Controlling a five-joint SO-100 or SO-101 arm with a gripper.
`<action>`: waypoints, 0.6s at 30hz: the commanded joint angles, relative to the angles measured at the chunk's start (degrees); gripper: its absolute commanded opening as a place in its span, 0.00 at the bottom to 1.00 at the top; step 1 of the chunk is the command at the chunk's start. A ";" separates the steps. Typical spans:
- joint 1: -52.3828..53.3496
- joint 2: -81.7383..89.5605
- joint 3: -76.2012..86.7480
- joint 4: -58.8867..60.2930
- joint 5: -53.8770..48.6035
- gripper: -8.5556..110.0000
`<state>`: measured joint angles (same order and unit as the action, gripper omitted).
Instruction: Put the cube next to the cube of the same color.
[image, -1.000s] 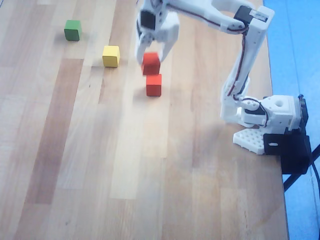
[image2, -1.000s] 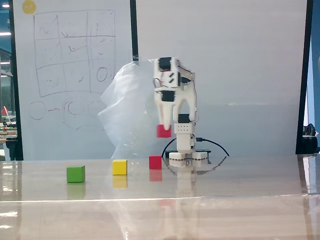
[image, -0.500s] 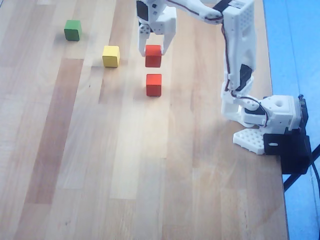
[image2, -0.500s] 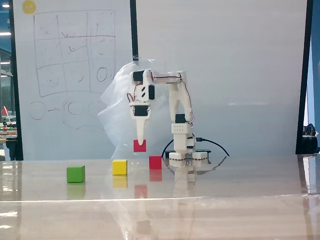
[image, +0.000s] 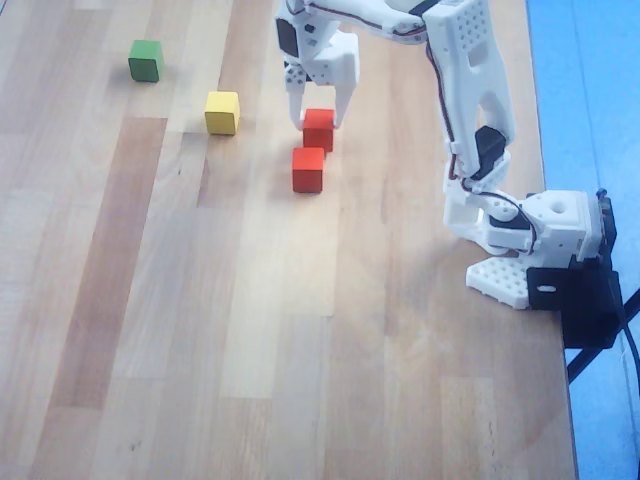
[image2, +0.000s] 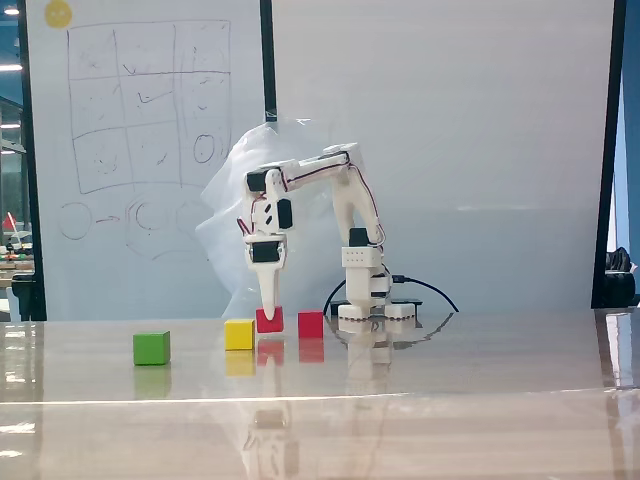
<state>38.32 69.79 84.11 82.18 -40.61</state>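
The white arm's hand (image: 318, 112) is reaching down over the red cube (image: 318, 129), its 2 fingers standing narrowly parted on either side of the cube's far edge; they are pressing it. That cube is held slightly above the wooden bench (image: 150, 300), just beside the other red cube (image: 308, 169), a slim gap showing between them. The yellow cube (image: 222, 112) and green cube (image: 145, 60) are lying farther left in the overhead view.

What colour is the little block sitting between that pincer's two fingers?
Red. The cube between the pincer fingers shows best in the overhead view.
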 joint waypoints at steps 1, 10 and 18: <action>-1.76 0.79 -6.06 -2.46 2.90 0.07; -3.69 -0.88 -4.75 -4.04 4.39 0.08; -2.64 0.09 -3.78 -3.34 3.78 0.27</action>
<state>35.60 68.12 83.67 79.19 -36.21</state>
